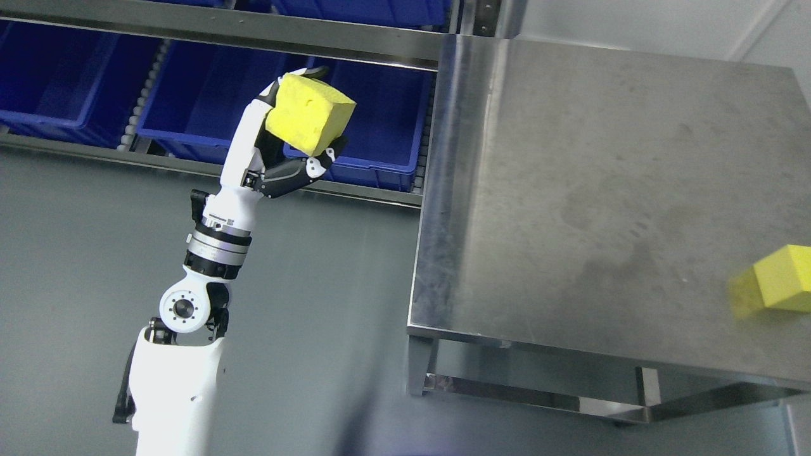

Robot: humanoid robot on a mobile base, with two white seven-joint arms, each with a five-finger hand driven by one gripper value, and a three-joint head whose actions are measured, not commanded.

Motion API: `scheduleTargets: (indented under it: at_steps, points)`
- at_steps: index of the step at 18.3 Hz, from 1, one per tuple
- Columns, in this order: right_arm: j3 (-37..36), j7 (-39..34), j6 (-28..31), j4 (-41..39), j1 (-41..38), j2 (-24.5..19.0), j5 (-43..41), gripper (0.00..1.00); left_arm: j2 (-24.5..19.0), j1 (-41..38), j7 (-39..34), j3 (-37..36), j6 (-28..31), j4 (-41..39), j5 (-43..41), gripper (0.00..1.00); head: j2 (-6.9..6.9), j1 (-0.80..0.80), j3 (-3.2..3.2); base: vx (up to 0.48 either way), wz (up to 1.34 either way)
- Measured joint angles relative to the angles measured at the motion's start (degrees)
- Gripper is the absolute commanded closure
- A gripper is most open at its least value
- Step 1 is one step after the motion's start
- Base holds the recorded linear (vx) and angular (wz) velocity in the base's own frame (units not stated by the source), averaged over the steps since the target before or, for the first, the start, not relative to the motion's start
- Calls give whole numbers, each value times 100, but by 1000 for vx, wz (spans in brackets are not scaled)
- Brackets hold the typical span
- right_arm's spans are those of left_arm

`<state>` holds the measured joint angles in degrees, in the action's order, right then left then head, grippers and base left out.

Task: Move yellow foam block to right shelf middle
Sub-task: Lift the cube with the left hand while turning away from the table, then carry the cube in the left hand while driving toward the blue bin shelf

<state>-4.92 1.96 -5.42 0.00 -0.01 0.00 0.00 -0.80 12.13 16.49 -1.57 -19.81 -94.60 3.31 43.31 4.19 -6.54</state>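
Above the blue bins [374, 120] on the shelf rack [253, 28], the yellow foam block [308, 113] is held aloft, pinched by the left hand [288, 145] with fingers curled under it. Pickup is judged done; transfer and release remain. A second yellow block [776, 282] is left on the steel table [602, 190]. Right arm not seen.

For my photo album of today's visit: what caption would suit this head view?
The robot's left hand lifts a yellow foam block before blue bins; another yellow block sits on the steel table.
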Motion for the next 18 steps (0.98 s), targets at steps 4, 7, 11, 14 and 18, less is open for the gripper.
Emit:
scheduleTargets:
  at_steps: [4, 7, 11, 14, 18]
  points:
    - [0, 3, 0, 0, 0, 0, 0, 0, 26, -320, -154, 252, -96, 5, 518, 100, 0, 0, 0, -44, 942]
    - [0, 3, 0, 0, 1, 0, 0, 0, 39, -545, -177, 392, -211, 12, 827, 100, 0, 0, 0, -37, 1279]
    - [0, 32, 0, 0, 2, 0, 0, 0, 51, -779, -181, 504, -452, 21, 1136, 100, 0, 0, 0, -10, 1368]
    - [0, 17, 1, 0, 2, 0, 0, 0, 58, -876, -181, 559, -531, 29, 1272, 100, 0, 0, 0, 12, 1143]
    - [0, -4, 0, 0, 2, 0, 0, 0, 65, -987, -181, 618, -603, 42, 1367, 100, 0, 0, 0, 33, 925]
